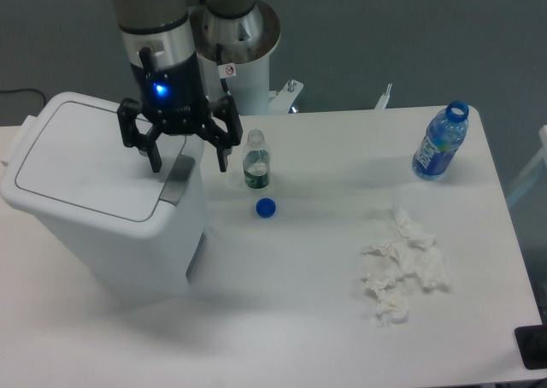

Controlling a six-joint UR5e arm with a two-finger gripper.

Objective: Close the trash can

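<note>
The trash can (102,200) is seen at the tabletop's (299,277) left, lid apparently down. The end effector (188,159) is held spread wide and empty just above the lid's grey tab-side edge.

No legible txt; small red prohibition sticker (229,69) on robot base (244,55).

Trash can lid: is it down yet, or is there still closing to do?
The lid of the trash can looks down, flat on the rim with no visible gap, so the closing seems done. The gripper hangs open over the grey push tab, holding nothing. Whether the tab has latched cannot be told; otherwise only pulling the arm away looks left.
</note>
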